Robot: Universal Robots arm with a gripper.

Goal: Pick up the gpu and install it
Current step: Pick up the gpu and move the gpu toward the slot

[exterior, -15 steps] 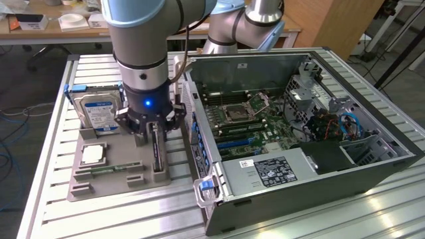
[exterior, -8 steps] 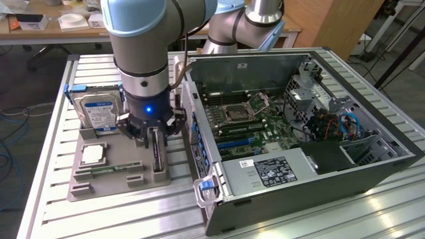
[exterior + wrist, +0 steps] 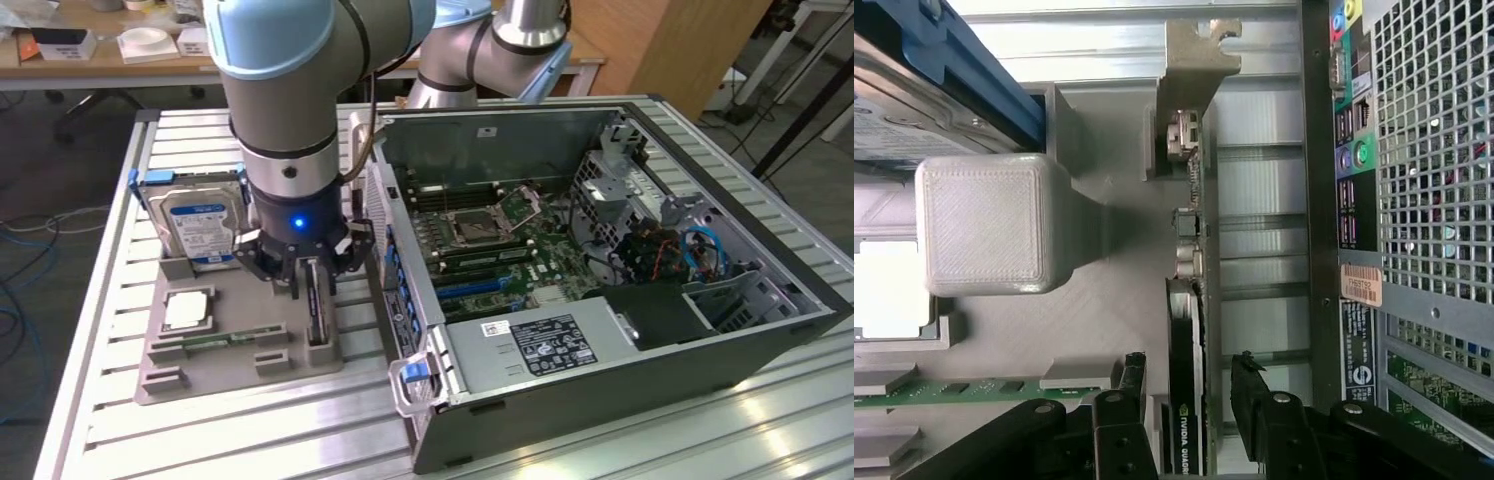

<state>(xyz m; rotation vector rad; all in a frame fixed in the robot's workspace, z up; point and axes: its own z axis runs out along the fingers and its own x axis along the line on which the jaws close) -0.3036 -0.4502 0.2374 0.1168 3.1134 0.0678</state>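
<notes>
The gpu [image 3: 318, 318] is a thin black card standing edge-on in a slot of the grey holder tray [image 3: 214, 375], on the side nearest the computer case. My gripper [image 3: 310, 278] hangs straight down over it. In the wrist view the gpu [image 3: 1187, 320] runs between my two black fingers [image 3: 1136, 375], its metal bracket [image 3: 1189, 80] at the far end. My gripper [image 3: 1190, 368] is open and straddles the card, with a narrow gap showing on each side.
The tray also holds a silver blue-labelled hard drive [image 3: 198, 225], a processor [image 3: 187, 308] and a green memory stick [image 3: 220, 340]. The open computer case [image 3: 747, 350] lies at the exterior view's right with its motherboard [image 3: 534, 250] exposed. A grey post [image 3: 984, 225] rises beside the card.
</notes>
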